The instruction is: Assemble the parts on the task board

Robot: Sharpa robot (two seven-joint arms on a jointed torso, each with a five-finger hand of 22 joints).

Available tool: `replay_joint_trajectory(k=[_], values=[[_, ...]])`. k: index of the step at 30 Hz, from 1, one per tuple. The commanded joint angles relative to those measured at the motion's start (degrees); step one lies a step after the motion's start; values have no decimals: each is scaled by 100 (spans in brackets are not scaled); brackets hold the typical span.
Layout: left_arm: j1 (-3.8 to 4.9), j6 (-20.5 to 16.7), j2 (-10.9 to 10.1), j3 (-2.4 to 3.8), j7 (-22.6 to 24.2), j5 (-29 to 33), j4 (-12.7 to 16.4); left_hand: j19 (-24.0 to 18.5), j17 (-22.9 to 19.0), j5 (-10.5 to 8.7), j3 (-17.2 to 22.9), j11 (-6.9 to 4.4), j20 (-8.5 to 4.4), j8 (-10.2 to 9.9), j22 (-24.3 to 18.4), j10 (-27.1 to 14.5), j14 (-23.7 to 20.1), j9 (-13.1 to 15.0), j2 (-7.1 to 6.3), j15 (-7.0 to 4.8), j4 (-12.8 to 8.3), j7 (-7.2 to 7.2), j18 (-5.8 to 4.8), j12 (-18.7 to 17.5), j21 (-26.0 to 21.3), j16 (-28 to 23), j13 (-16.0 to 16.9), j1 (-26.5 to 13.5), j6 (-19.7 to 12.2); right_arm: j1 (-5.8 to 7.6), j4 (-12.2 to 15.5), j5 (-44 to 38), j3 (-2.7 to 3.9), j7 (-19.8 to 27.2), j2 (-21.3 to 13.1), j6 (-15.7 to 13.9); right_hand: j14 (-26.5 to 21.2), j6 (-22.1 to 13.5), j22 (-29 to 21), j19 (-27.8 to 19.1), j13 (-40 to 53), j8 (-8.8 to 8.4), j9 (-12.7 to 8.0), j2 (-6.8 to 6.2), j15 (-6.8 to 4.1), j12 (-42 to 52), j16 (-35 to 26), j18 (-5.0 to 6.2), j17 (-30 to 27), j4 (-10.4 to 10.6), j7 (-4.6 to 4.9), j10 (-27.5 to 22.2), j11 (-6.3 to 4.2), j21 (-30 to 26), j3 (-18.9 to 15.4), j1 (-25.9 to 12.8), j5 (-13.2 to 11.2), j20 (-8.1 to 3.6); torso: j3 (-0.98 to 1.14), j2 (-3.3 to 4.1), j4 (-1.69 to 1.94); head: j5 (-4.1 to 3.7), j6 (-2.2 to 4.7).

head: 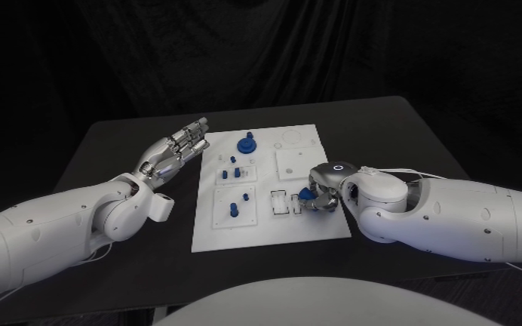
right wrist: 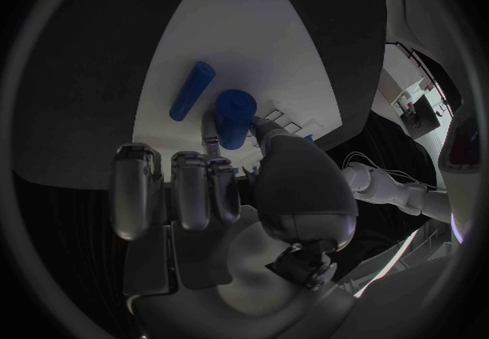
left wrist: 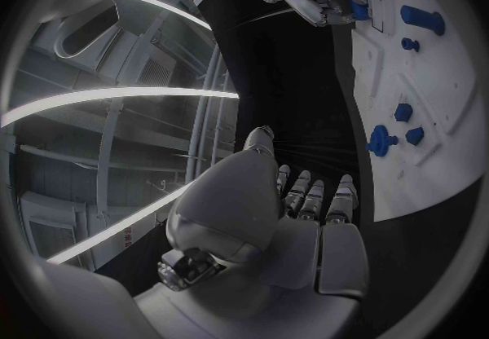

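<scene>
Task board (head: 293, 228): white plate laid mid-table, blue parts seated across it. Right hand (head: 317, 199): a blue cylindrical part (right wrist: 235, 117) is pinched at the board's near right area, just beside a second blue cylinder (right wrist: 191, 91) lying flat. Left hand (head: 176, 151): held off the board's left edge, fingers extended and apart, nothing gripped.

White task board (head: 296, 232) flat mid-table, blue parts (head: 247, 145) upright in it, one blue cylinder (right wrist: 235, 117) seemingly pinched
</scene>
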Motion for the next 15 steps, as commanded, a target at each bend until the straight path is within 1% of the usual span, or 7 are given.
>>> replay_joint_trajectory(k=[1,4,6,8,12,15], values=[[-15,69,-6,6,430,0,12,4,-7,22,24,41,37,31,8,-18,-2,5,6,24,12,36,58,20,31,-39,5,55,-7,-56,37,266,-33,261,-50,-448,376,137,1289,304,1509,84,120,157,-61,15,44,-54,286,-256,-107,607,-77,57,299,201,207,-27,-2,2,0,20,-1],[-18,65,-16,6,429,0,13,4,-7,22,24,41,37,31,8,-18,-2,5,6,24,12,36,58,20,31,-39,5,55,-7,-55,106,508,-31,346,-105,-686,381,170,1299,317,1509,130,185,147,-79,15,57,-62,309,-303,-132,607,-99,88,351,224,284,-45,1,2,-2,42,-1],[-21,63,-20,6,428,0,12,4,-7,22,24,41,37,31,8,-18,-2,5,6,24,12,36,58,20,31,-39,5,55,-7,-51,163,804,-27,401,-155,-834,383,187,1301,321,1509,178,256,127,-96,15,64,-64,320,-343,-152,607,-119,98,393,233,396,-61,0,3,-4,51,-1],[-22,61,-21,6,427,0,13,6,-7,29,26,48,42,35,9,-15,-2,8,4,28,12,51,58,25,32,-39,6,57,9,-37,209,1060,-21,433,-196,-948,379,186,1294,312,1509,195,288,118,-101,15,57,-59,300,-349,-156,607,-124,78,406,221,427,-67,-1,2,-5,58,-1],[-24,59,-23,6,424,1,16,6,-7,29,26,48,42,35,9,-15,-2,8,4,28,12,51,58,25,32,-39,6,57,9,47,308,1579,-8,478,-273,-1183,378,181,1295,313,1509,209,318,106,-104,15,58,-59,300,-343,-156,607,-125,80,410,189,448,-72,1,0,-10,81,-1],[-25,56,-18,6,422,1,14,6,-7,29,26,48,42,35,9,-15,-2,8,4,28,12,51,58,25,32,-39,6,57,9,136,371,1975,-3,499,-309,-1274,380,173,1295,313,1509,213,335,104,-105,15,63,-59,312,-335,-155,607,-125,81,413,167,457,-74,4,4,-8,84,-1]])
